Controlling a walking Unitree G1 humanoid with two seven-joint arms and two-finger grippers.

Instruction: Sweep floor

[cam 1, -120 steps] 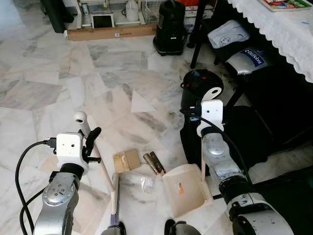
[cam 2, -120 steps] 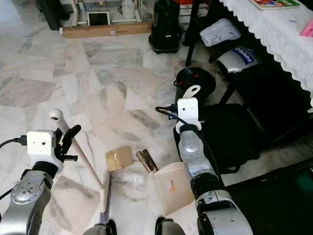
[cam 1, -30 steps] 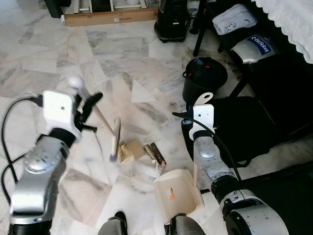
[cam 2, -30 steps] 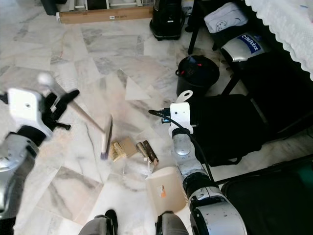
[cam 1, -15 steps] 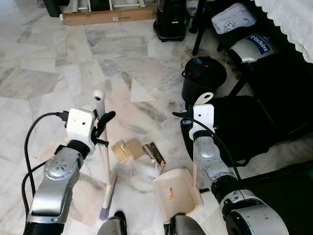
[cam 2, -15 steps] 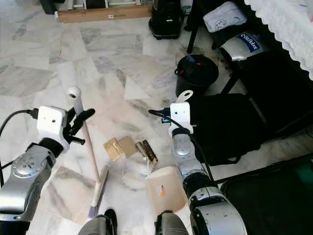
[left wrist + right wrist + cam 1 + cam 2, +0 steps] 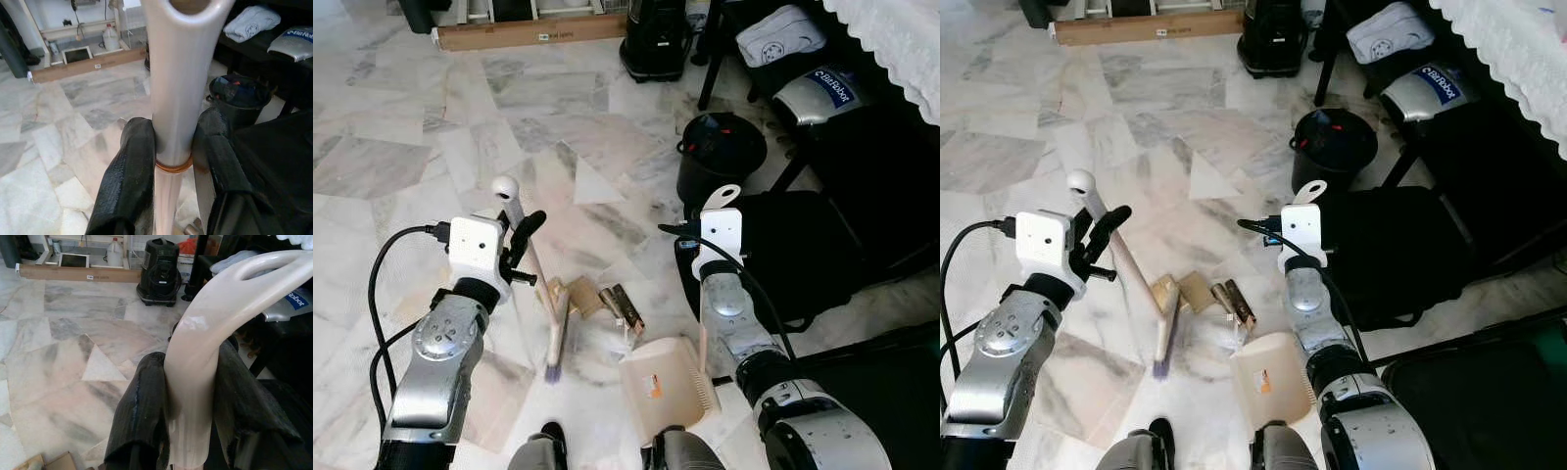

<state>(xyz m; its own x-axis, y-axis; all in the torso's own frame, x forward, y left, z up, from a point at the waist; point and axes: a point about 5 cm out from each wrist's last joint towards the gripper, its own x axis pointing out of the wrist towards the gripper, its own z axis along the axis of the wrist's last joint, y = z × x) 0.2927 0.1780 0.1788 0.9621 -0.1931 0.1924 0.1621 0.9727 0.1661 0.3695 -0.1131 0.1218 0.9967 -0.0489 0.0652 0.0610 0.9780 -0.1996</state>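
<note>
My left gripper (image 7: pixel 522 238) is shut on the pale broom handle (image 7: pixel 173 88), the black fingers (image 7: pixel 131 166) clamping it on both sides. The broom slants down to its brush head (image 7: pixel 556 338), which lies blurred against the tan cardboard scraps (image 7: pixel 579 292). Two brown tubes (image 7: pixel 622 305) and a clear wrapper (image 7: pixel 607 338) lie just right of them. My right gripper (image 7: pixel 190 363) is shut on the cream dustpan handle (image 7: pixel 215 308). The dustpan (image 7: pixel 666 384) rests on the marble floor with its mouth facing the litter.
A black bin (image 7: pixel 722 157) stands beyond the dustpan. Black bags and chair legs (image 7: pixel 822 245) crowd the right under a table with a white lace cloth (image 7: pixel 901 49). A black appliance (image 7: pixel 656 39) and a long cardboard box (image 7: pixel 529 32) stand far back. My feet (image 7: pixel 543 452) are below.
The brush head has moved forward, from the floor at my left foot up against the cardboard scraps. A second ago it was nearer my feet. The dustpan and right arm have shifted slightly.
</note>
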